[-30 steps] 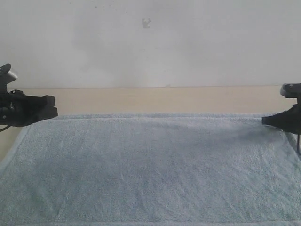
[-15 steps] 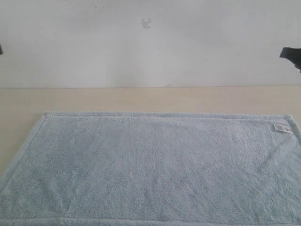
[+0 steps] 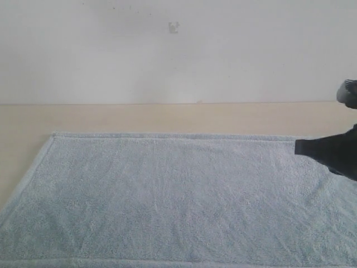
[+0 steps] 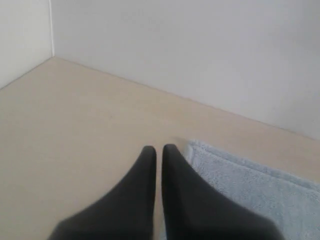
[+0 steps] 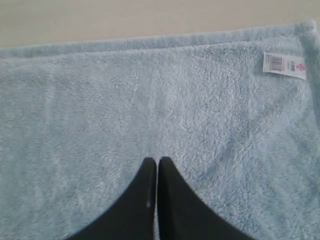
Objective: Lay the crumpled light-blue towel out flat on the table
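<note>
The table runs wide and bare beyond the towel's far hem. The towel lies on it opened out and looks flat, with no fold that I can make out. Its right end goes behind the arm and out of the exterior view, so I cannot vouch for that side. By my reckoning the spreading is all but done, and the danger now is undoing it.

The right gripper hangs over the towel toward its far right corner, fingers pressed together with nothing between them. It is well clear of the pile. If it sinks and sweeps sideways, the tips would likely catch the terry loops and drag up a ridge.

The left gripper is well back from the towel's far left corner, high up and out of the exterior view. It is clenched too, apart from a sliver of a gap, and empty. A low pass inward could hook the hem and flip the corner over.

The white tag sits near the far right corner, lying flat. A passing finger might snag it.
</note>
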Robot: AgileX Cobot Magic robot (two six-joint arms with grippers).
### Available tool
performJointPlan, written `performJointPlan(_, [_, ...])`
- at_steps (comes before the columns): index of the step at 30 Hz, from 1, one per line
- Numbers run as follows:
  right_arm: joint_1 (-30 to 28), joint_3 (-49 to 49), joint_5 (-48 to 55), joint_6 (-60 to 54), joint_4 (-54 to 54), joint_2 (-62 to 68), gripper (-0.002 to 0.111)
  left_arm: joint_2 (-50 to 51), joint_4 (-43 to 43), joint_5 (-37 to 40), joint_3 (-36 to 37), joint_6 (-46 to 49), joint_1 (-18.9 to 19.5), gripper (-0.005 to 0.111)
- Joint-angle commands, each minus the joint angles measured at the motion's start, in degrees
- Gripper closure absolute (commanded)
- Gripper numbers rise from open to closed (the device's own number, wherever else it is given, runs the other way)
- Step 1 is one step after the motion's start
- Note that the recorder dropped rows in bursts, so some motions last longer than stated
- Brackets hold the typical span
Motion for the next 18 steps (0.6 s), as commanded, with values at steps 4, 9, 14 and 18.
performJointPlan(4, [0.22, 13.24, -18.98, -7.34, 0.15, -23.14, 0.107, -9.68, -0.16, 0.78, 1.58, 2.18, -4.53, 0.103])
performJointPlan(9, [0.22, 14.55, -17.13, -6.10, 0.15, -32.03, 0.107, -12.57, -0.16, 1.34, 1.58, 2.18, -4.67, 0.103])
performJointPlan(14, [0.22, 14.62, -16.32, -4.32, 0.15, -34.89, 0.107, -13.10, -0.16, 1.34, 1.58, 2.18, -4.67, 0.103])
performJointPlan(18, [0.22, 14.62, -16.68, -4.32, 0.15, -34.88, 0.107, -13.10, -0.16, 1.34, 1.58, 2.18, -4.67, 0.103])
